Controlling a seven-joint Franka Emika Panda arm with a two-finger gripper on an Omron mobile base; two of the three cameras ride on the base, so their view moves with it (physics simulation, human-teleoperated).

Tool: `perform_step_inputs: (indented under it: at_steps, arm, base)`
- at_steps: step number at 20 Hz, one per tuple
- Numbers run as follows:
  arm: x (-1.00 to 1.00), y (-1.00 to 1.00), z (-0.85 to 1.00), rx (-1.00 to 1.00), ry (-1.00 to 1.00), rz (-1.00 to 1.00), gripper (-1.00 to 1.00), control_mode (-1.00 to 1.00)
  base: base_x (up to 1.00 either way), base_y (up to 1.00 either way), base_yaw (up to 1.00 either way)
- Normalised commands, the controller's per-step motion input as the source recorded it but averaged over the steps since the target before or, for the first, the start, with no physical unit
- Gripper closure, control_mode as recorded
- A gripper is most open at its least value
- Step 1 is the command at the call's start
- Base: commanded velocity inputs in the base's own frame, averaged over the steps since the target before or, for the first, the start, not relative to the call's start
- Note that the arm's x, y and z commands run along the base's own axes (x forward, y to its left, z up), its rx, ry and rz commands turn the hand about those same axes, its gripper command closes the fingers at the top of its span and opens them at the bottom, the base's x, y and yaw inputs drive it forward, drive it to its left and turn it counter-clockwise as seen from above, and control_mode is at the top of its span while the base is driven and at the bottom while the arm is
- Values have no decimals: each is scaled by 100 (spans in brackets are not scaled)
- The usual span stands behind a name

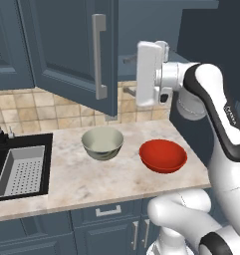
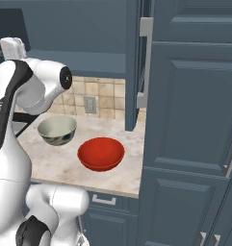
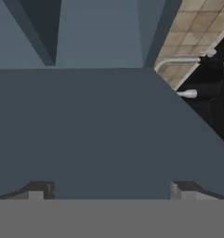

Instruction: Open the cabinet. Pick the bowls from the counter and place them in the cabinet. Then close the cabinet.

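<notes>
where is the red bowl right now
The red bowl sits on the counter near its right end, just right of the cream bowl in the left base view, below the open cabinet door.

dark blue-grey cabinet (image 1: 66, 45), door swung open, silver bar handle upright. cream bowl (image 1: 102, 142) and red bowl (image 1: 163, 155) sit upright, side by side and apart, on the beige counter (image 1: 66, 179).

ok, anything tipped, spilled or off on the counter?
Nothing stands out. Cream bowl and red bowl sit upright and apart on the counter, nothing spilled. One cabinet door hangs open above them.
</notes>
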Motion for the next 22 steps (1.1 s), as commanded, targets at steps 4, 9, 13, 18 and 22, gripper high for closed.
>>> perform_step_inputs:
  at_steps: [4, 9, 13, 18, 22]
  arm:
    - [9, 33, -7, 0, 1, 10, -100, -100]
    - [3, 54, -9, 0, 4, 14, -100, -100]
    - [-22, 41, -14, 7, 15, 24, -100, -100]
    - [-82, 78, -7, 13, 20, 24, -100, -100]
    - [-93, 100, -52, 4, 7, 8, -100, -100]
  base:
    - [0, 0, 0]
    - [0, 0, 0]
    - [0, 0, 0]
    - [0, 0, 0]
    - [0, 0, 0]
